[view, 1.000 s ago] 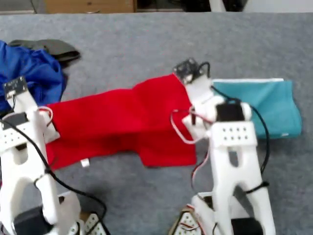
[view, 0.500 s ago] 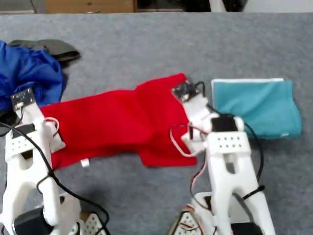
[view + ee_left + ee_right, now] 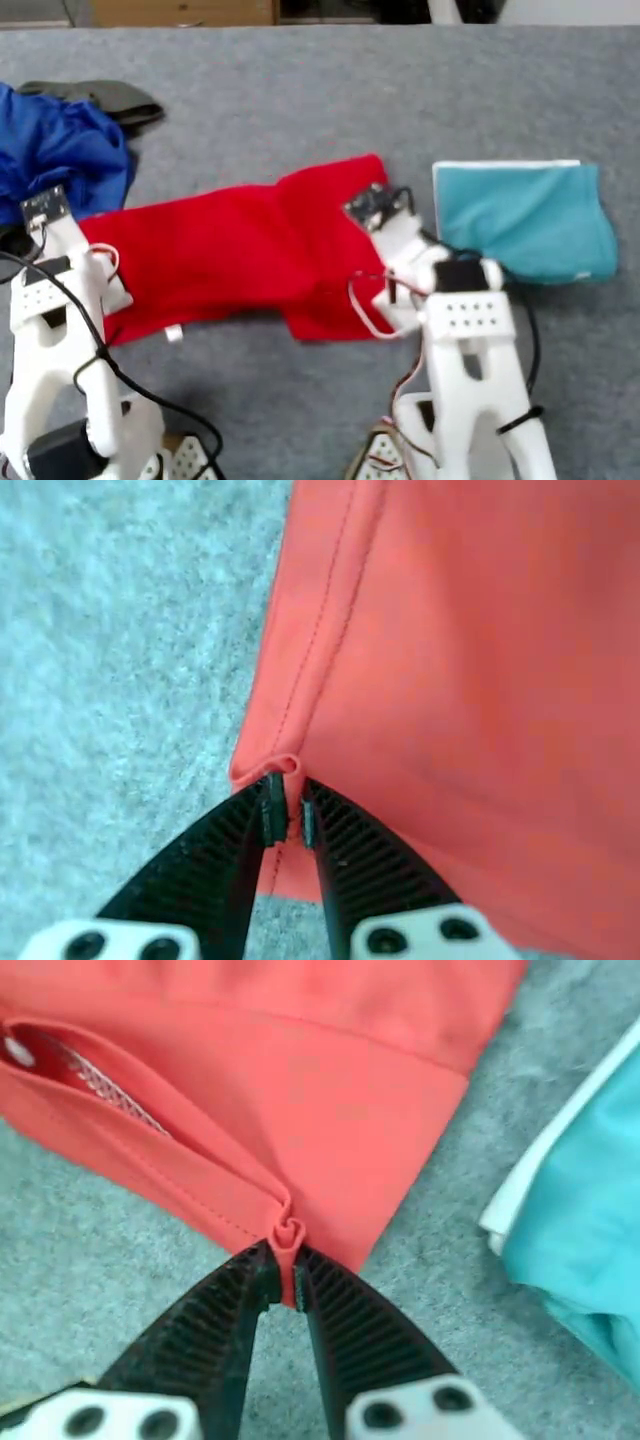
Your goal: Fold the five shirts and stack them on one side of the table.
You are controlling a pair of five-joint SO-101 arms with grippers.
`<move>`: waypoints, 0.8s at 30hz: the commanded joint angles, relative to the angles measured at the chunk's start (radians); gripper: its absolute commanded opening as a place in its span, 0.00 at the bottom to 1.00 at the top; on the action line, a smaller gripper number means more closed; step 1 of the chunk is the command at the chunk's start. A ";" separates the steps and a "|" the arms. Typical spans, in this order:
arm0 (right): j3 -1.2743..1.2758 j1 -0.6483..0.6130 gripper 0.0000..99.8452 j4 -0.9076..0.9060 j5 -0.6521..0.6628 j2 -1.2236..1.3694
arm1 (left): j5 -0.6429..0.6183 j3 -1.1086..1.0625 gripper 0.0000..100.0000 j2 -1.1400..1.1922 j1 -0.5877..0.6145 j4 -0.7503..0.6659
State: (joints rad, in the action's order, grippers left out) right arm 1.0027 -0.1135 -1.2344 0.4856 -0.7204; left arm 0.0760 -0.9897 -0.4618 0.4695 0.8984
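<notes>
White plastic makes up the two arms nearest the viewer, the left arm (image 3: 50, 340) at the table's left edge and the right arm (image 3: 470, 350) right of centre. Both are bent forward over the grey table (image 3: 300, 90).

The left gripper (image 3: 285, 815) is closed to a narrow slit, and a small raised fold of the red shirt's stitched edge is pinched between its two black ribbed fingers (image 3: 240, 830). The right gripper (image 3: 285, 1260) is likewise nearly closed, with a puckered bit of the hem clamped at its tips.

One red shirt (image 3: 240, 250) is laid flat across the middle of the table, stretched between the two grippers, its left end at the left arm and its right end at the right arm. A lower flap is seen near the right arm.

Just beside the red shirt's right end, one teal shirt (image 3: 525, 220) is found folded into a neat rectangle, a white one beneath it showing along its far edge.

Farther back on the left, one blue shirt (image 3: 60, 150) is heaped in a crumpled pile, touching the red shirt's left end. Behind it, one dark olive garment (image 3: 110, 100) is lying bunched against the blue pile. Five garments in all can be counted.
</notes>
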 commanded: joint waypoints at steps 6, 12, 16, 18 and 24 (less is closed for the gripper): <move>0.019 -0.054 0.00 0.017 0.038 -0.031 | -0.058 0.044 0.02 -0.002 0.021 -0.011; 0.002 -0.067 0.00 0.110 0.021 -0.022 | -0.078 0.117 0.02 0.004 0.005 -0.012; -0.108 -0.056 0.00 0.195 0.018 0.039 | -0.083 0.218 0.02 0.068 -0.031 -0.009; -0.249 -0.036 0.00 0.250 0.021 0.137 | -0.087 0.347 0.02 0.130 -0.051 -0.006; -0.862 0.004 0.00 0.296 0.015 0.653 | -0.181 0.870 0.02 0.430 -0.068 0.123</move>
State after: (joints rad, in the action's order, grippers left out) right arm 0.5025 -0.1335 -0.9505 0.5102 -0.3076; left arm -0.0606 -0.4266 -0.1519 0.4097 0.9490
